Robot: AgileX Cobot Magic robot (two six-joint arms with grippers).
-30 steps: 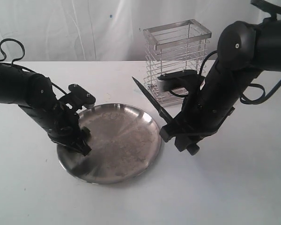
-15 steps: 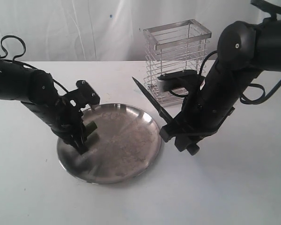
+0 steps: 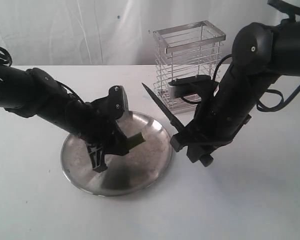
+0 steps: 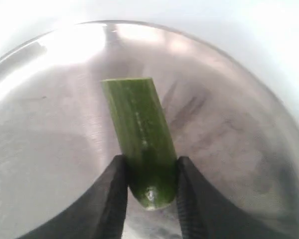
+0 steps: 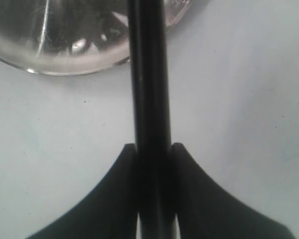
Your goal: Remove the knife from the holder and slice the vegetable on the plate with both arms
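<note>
The vegetable (image 3: 135, 141), a short dark green stub with a pale cut end, lies low over the middle of the steel plate (image 3: 150, 176). My left gripper (image 3: 126, 146) is shut on its rounded end. In the left wrist view both black fingers (image 4: 112, 194) press the sides of the vegetable (image 4: 138, 127) over the plate (image 4: 234, 124). My right gripper (image 3: 182, 138) hovers just right of the plate, shut on the black knife (image 3: 162, 107), whose point aims up and left. The knife (image 5: 148, 74) runs straight out between the right gripper (image 5: 152, 155) fingers, over the plate rim (image 5: 65, 62).
The silver wire holder (image 3: 190, 60) stands behind the right arm, close to the knife tip. A white backdrop closes off the rear. White tabletop (image 3: 250, 200) lies to the front and right of the plate.
My left arm swung from the plate's left edge toward its middle, carrying the vegetable to the right, and its wrist turned. The right arm and knife have not moved.
</note>
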